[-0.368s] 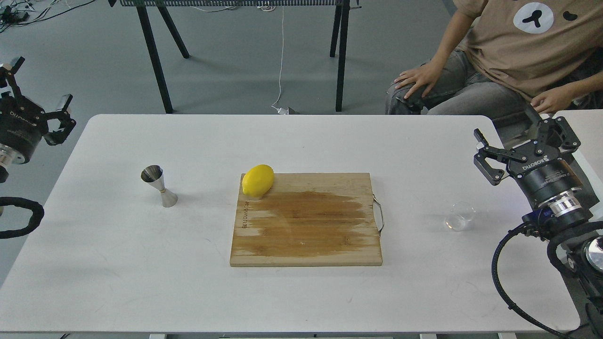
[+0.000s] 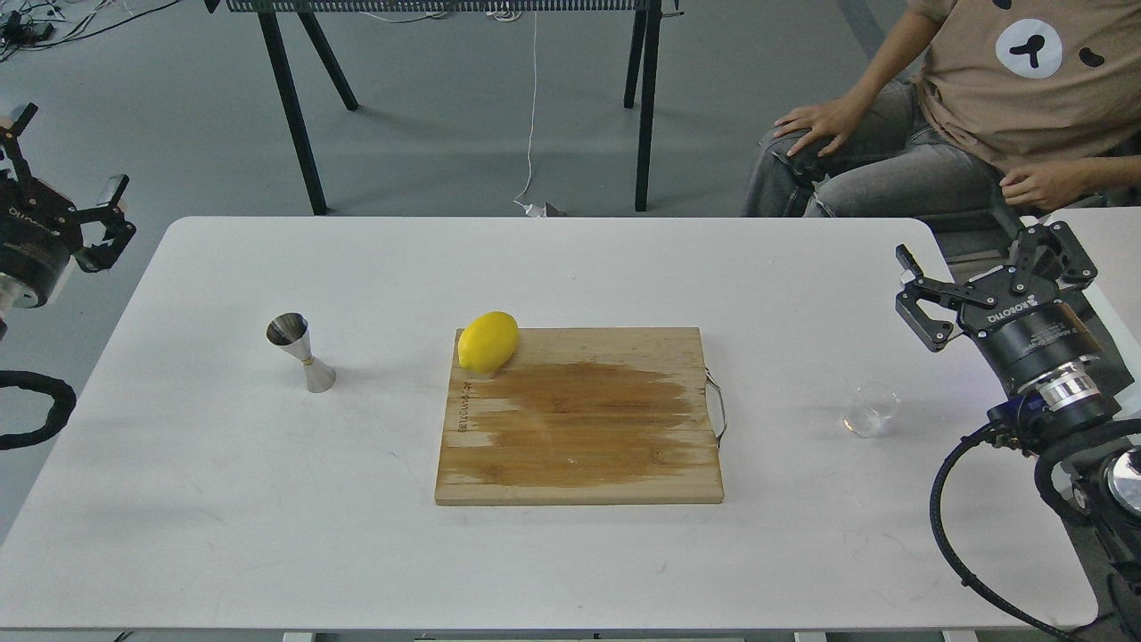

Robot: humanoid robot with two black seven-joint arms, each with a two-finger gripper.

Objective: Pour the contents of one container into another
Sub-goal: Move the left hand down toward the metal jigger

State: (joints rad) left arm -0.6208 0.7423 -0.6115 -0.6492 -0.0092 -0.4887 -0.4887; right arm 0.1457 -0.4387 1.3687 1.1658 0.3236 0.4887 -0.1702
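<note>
A small clear glass cup (image 2: 871, 409) stands upright on the white table (image 2: 570, 571), right of the cutting board. The steel hourglass jigger (image 2: 301, 352) stands upright on the table's left side. My right gripper (image 2: 985, 259) hovers open at the table's right edge, behind and to the right of the glass cup, holding nothing. My left gripper (image 2: 67, 156) is open and empty off the table's left edge, well away from the jigger.
A wooden cutting board (image 2: 579, 419) with a metal handle lies mid-table, a yellow lemon (image 2: 488, 341) on its back-left corner. A seated person (image 2: 980, 116) is behind the table's right corner. Black table legs (image 2: 294, 107) stand farther back.
</note>
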